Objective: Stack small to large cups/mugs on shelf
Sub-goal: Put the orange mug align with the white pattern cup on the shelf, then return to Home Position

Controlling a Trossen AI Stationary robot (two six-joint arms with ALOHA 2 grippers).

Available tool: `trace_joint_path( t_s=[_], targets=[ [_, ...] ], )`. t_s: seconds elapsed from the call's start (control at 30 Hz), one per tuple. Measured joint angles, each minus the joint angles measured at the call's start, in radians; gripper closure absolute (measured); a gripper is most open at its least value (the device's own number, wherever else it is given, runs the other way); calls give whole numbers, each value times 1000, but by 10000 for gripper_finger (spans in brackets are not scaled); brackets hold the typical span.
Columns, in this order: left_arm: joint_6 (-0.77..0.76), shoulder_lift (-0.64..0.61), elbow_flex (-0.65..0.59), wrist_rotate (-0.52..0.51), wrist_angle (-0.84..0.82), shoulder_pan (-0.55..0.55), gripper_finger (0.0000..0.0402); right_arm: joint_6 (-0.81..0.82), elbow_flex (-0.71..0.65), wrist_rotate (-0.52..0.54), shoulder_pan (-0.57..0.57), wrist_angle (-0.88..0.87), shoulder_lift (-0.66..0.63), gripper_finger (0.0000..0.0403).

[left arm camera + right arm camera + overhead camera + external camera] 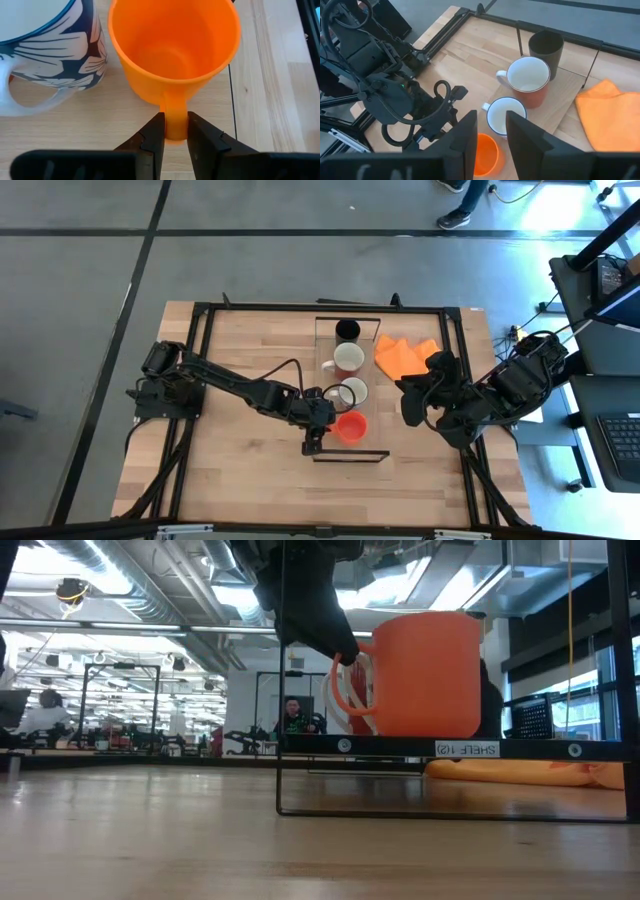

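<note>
Four cups stand in a row along the shelf [372,442]: the black tumbler [347,329] at the far end, then a white-lined mug [348,358], a white patterned mug [353,391], and the orange cup [351,426] nearest the shelf's near end. My left gripper [175,120] reaches in from the table's left and is shut on the orange cup [172,45]. The low view shows this cup [425,670] upright on the shelf board. My right gripper [407,408] hovers open above the table, right of the shelf, touching nothing. My left gripper pinches the orange cup's small handle [174,107] between its two fingers [152,132]. The fingers come slanting down from the table's left side. The cup stands upright with its base on the shelf board [400,747].
An orange cloth [405,355] lies on the table just right of the shelf's far half. The patterned mug [55,55] stands close beside the orange cup. Black frame rails [300,308] run around the tabletop. Bare wood lies left of the shelf and along the near edge.
</note>
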Motion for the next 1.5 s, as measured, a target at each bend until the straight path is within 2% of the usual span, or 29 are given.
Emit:
trace_joint_path(
  t_s=[0.4, 0.67, 0.77, 0.9, 1.0, 1.07, 1.2, 1.33, 1.43, 1.5],
  targets=[
    [0, -12, 0, -10, 0, -10, 327, -3, 0, 0, 0, 0, 0, 298],
    [0, -90, -1, -17, -7, -9, 327, -14, 0, 0, 0, 0, 0, 298],
    [2, -138, -1, -17, -56, -9, 327, -22, 0, -10, 0, 1, 0, 298],
    [0, -239, -1, -1, -143, -18, 327, -23, 0, -112, 1, 13, 0, 298],
    [-11, -340, -1, 8, -150, -35, 327, -23, 0, -281, 1, 16, 0, 298],
    [-94, -409, -1, 38, -130, -45, 327, -23, 0, -363, 1, 16, 1, 298],
    [-154, -546, 1, 49, -31, -75, 327, -28, 0, -344, 0, 29, 1, 298],
    [-155, -632, 1, 21, -5, -117, 327, -158, 0, -334, 6, 144, 1, 298],
    [-157, -654, 1, 6, 40, -173, 327, -351, 0, -243, 30, 353, 1, 298],
    [-141, -653, -9, -29, 113, -234, 327, -520, -3, -177, 46, 556, 6, 298]
  ],
)
